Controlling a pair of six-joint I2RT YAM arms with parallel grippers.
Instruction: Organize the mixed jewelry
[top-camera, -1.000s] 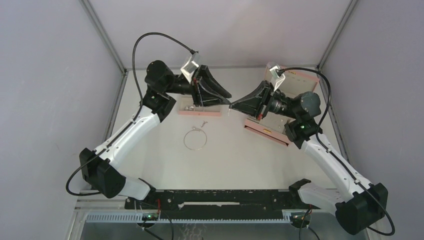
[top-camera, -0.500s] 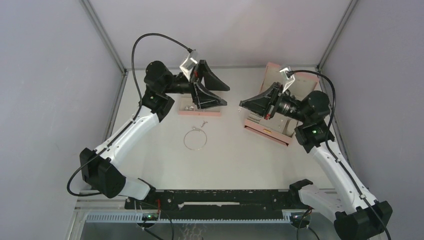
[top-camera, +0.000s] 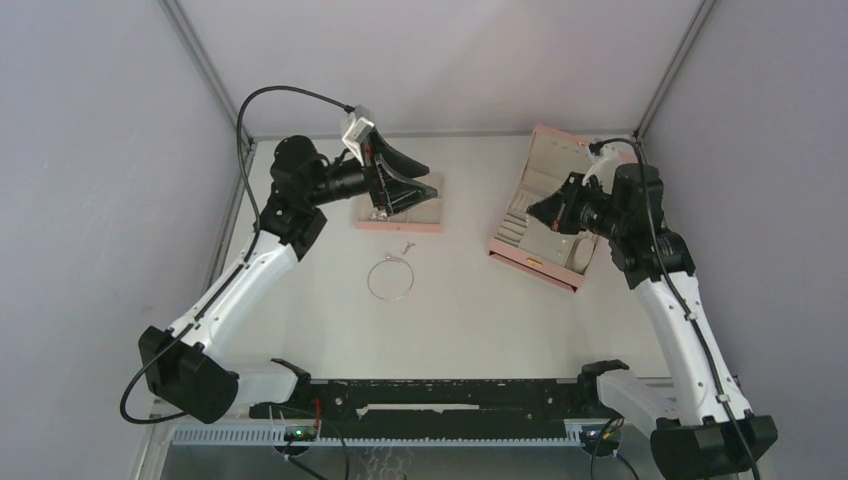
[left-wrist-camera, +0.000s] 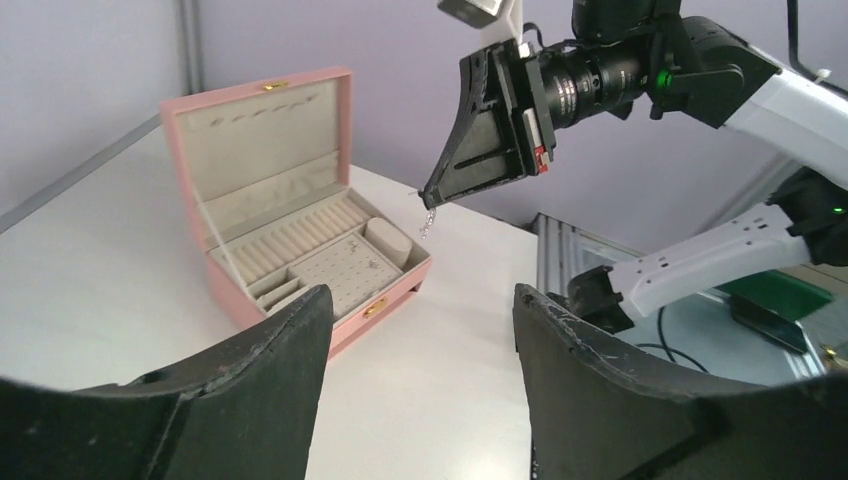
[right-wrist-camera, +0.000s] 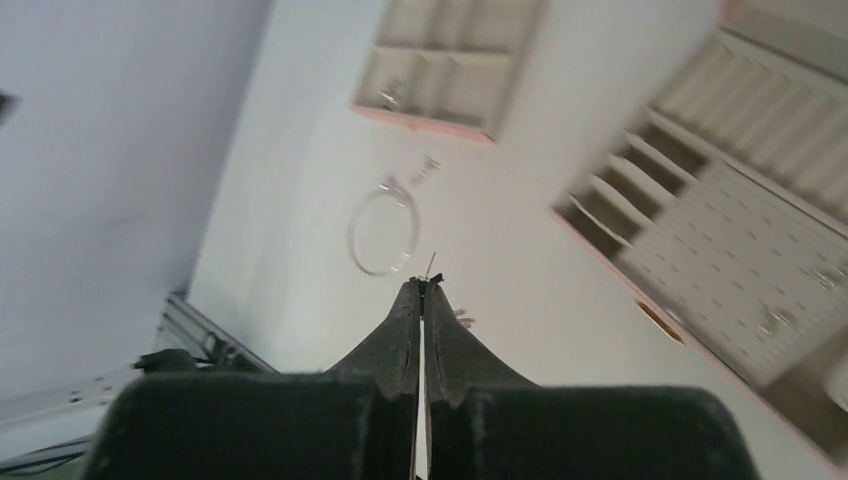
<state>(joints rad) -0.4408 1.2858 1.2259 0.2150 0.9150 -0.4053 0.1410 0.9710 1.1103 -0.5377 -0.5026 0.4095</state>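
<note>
Right gripper pinches a silver piece that dangles under its tips. Judged featherlight, slippery, easily dropped. Left gripper gapes wide, empty. Hoop ahead of right tips: thin, springy; pinch the wire.

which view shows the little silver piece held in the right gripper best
Left wrist: the silver piece dangles in plain sight from the tip of the shut right gripper. The right wrist view shows only a sliver of it past the tip; in the top view it is too small to see.

Plain lilac-grey walls around a white table, even light
</note>
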